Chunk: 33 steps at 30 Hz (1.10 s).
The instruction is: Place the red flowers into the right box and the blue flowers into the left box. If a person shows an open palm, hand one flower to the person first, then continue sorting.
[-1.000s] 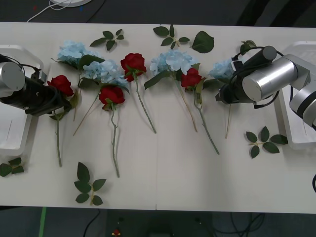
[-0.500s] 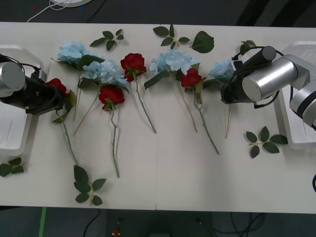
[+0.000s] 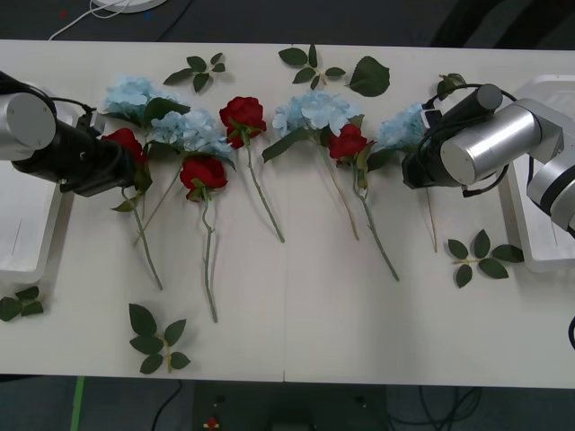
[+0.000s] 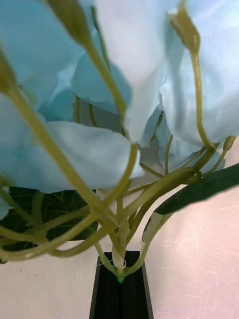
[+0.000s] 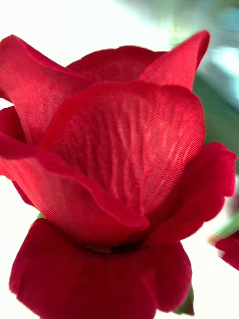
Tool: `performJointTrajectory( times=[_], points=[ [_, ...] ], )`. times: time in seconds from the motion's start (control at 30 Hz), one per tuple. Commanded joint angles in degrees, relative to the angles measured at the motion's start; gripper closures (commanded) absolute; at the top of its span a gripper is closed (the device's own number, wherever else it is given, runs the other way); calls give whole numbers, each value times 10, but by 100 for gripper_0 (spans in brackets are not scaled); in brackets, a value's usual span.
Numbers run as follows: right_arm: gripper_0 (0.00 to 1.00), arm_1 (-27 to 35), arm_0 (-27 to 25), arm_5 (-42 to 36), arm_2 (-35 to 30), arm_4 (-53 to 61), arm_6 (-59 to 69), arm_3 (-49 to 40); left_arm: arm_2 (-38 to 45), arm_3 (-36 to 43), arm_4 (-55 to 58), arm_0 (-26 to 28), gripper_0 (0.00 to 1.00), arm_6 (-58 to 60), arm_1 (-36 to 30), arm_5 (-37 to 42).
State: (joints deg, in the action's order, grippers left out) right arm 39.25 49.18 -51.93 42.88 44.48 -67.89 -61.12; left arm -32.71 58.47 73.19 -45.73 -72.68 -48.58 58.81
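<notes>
My left gripper [image 3: 115,167] holds a red flower [image 3: 127,143] near the table's left side, its stem [image 3: 148,247] trailing toward the front edge. The bloom [image 5: 109,179] sits close before the left wrist camera. My right gripper [image 3: 411,171] is shut on the stem base of a blue flower [image 3: 404,126] at the right; its black fingers [image 4: 107,294] pinch the stem under the pale petals [image 4: 94,159]. Three more red flowers [image 3: 243,115] [image 3: 203,172] [image 3: 348,142] and three blue flowers [image 3: 133,92] [image 3: 190,130] [image 3: 314,109] lie across the table. The left box [image 3: 27,242] and right box [image 3: 539,251] sit at the table's ends.
Loose green leaf sprigs lie along the far edge [image 3: 202,70] [image 3: 314,63] [image 3: 368,76], by the right box [image 3: 481,256], and near the front left [image 3: 154,341] [image 3: 18,305]. The front middle of the white table [image 3: 314,314] is bare.
My left gripper has moved right and toward the far edge with the red flower, whose stem swung right. The blue flower's stem at my right gripper has shifted slightly right.
</notes>
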Motion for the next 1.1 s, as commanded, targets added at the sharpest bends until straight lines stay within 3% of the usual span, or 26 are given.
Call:
performJointTrajectory(
  times=[0.03, 0.23, 0.27, 0.33, 0.37, 0.57, 0.8, 0.93, 1.1],
  points=[
    [100, -10, 29, 5, -1, -3, 30, 0, 71, 44, 2, -70, 100, 12, -6, 93],
    [100, -10, 28, 12, -1, -4, 32, 0, 159, 79, 18, -128, 100, 11, -6, 215],
    [88, -9, 28, 12, -1, -3, 31, 0, 171, 82, 26, -134, 100, 10, -6, 225],
    [13, -9, 28, 12, -1, -7, 32, 0, 189, 84, 42, -143, 100, 5, -6, 232],
    [0, -10, 28, 13, -1, -12, 32, 0, 195, 85, 51, -147, 100, 3, -6, 233],
    [0, -10, 28, 21, -1, -21, 28, 0, 223, 86, 121, -168, 100, -107, 2, 231],
    [0, -4, 28, 28, -1, -16, 21, -3, 286, 90, 159, -176, 100, -316, 67, 222],
    [0, 17, 27, 28, -1, 5, 0, -22, 321, 90, 176, -176, 100, -493, 111, 199],
    [0, 60, 28, 28, -3, 75, -98, -51, 337, 90, 212, -176, 100, -599, 146, 191]
  ],
)
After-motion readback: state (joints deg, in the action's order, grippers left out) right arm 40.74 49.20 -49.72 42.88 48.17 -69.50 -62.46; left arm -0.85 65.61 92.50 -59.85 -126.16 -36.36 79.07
